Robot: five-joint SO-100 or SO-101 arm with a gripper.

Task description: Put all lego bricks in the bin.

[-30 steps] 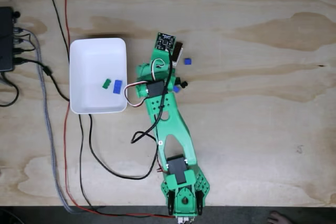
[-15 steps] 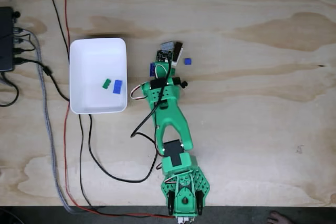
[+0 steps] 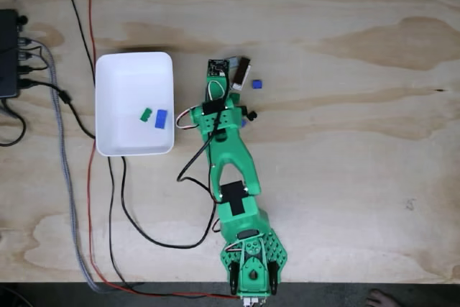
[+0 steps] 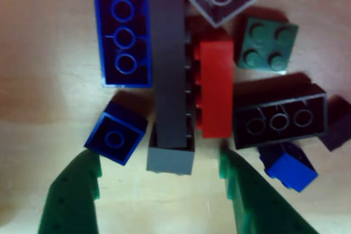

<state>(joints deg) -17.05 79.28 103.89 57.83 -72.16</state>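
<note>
Plywood table (image 3: 345, 177) holds a white bin (image 3: 134, 70) at left of the fixed view; lego bricks (image 4: 170, 75) cluster mid-frame in the other view, above the spread, empty gripper (image 4: 159, 176).

We see a pale plywood table (image 3: 345, 177) with dark grain streaks. On it, in the fixed view, lie a white rectangular plastic bin (image 3: 118, 84) at left, a small blue lego brick (image 3: 257, 84), black, red and braided grey cables (image 3: 70, 177), and a black box (image 3: 8, 52) at the left edge. The other view shows a cluster of lego bricks (image 4: 214, 89) on the wood.
</note>
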